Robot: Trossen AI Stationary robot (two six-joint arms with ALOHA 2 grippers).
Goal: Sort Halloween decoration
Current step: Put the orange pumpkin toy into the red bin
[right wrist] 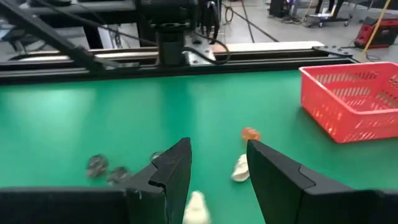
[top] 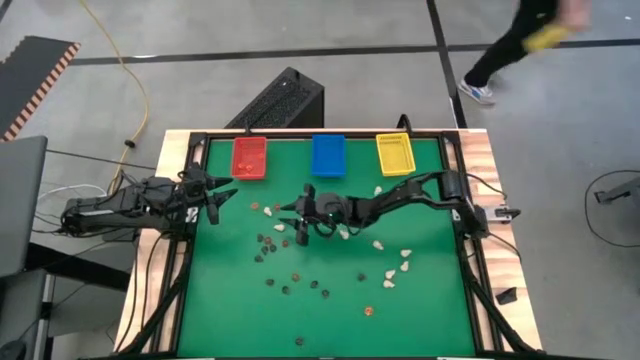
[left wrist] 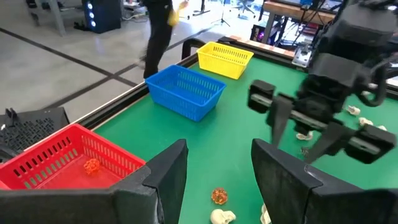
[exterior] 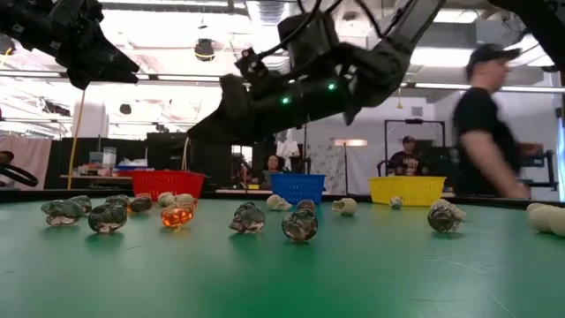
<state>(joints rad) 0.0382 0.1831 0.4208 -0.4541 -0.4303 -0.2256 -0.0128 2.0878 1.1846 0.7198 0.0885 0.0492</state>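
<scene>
Here, on the green bench (top: pixel 330 320): Halloween decoration (top: pixel 300 275), small trinkets scattered loose over the middle of the mat. The high view counts roughly a dozen dark pieces to the left of centre, about ten cream-white ones (top: pixel 392 275) toward the right, and a few orange-brown ones (top: pixel 367 312); exact totals cannot be told, as the pieces are tiny.

Bins, three, in a row along the far edge:
- red bin (top: pixel 249 157), leftmost; the left wrist view shows one orange trinket (left wrist: pixel 92 165) inside, the high view suggests a second.
- blue bin (top: pixel 327 155), middle; looks empty.
- yellow bin (top: pixel 394 153), rightmost; contents cannot be told.

Arms, two:
- right gripper (top: pixel 303 228), reached across above the trinkets left of centre; fingers (right wrist: pixel 171 171) parted with nothing between them, a cream-white piece (right wrist: pixel 196 206) on the mat just below.
- left gripper (top: pixel 213 205), waiting near the bench's left edge below the red bin; fingers (left wrist: pixel 166 171) parted, empty.

One person (top: pixel 510 45) walks on the floor beyond the bench.
</scene>
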